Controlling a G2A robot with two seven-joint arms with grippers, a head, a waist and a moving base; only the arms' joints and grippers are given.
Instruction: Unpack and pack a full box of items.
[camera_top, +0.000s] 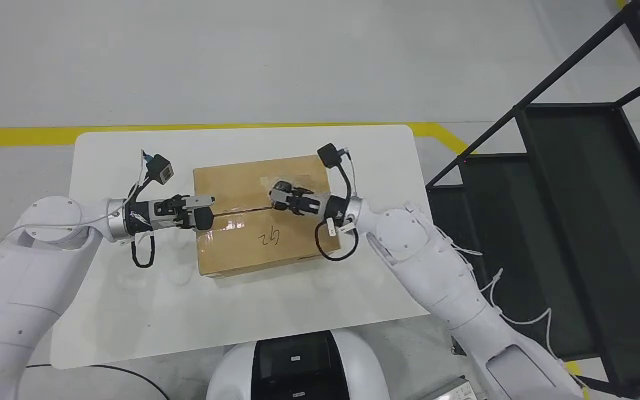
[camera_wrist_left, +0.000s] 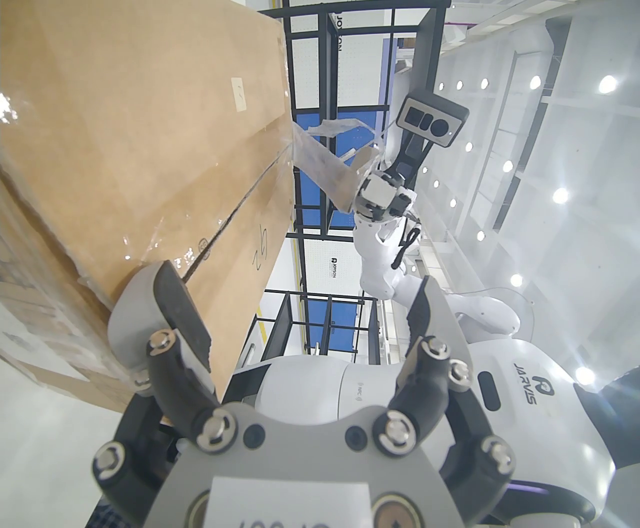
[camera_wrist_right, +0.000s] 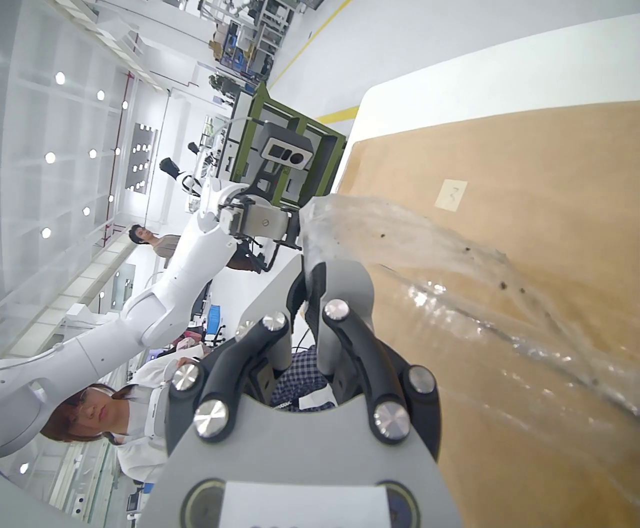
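Right end effector (camera_wrist_right: 314, 272): jaws pinched down on the clear tape (camera_wrist_right: 450, 270), nothing else in them. The strip runs from the fingertips back to the centre seam of the box (camera_top: 262, 225). It is lifted off the cardboard near the grip and stuck down farther along. I read this as the peel step: holding the free end up and away from the lid lets the strip come off the seam rather than tear.

Left end effector (camera_wrist_left: 300, 292): jaws wide, holding nothing. One pad (camera_wrist_left: 175, 300) looks to be against the box's end at the lid edge, right where the seam comes out; the other is in free air. In the top view it's at the box's 9 o'clock edge. My guess is it braces the box so the pull doesn't drag it across the counter (camera_top: 120, 300).

Box sits mid-counter, flaps shut, long side running 9 to 3. Right end effector is over the lid, just off centre toward 1 o'clock, arm coming in from 3.

Unpacking has barely begun; most of the seam is sealed. Risk: thin tape may stretch or snap at the grip.
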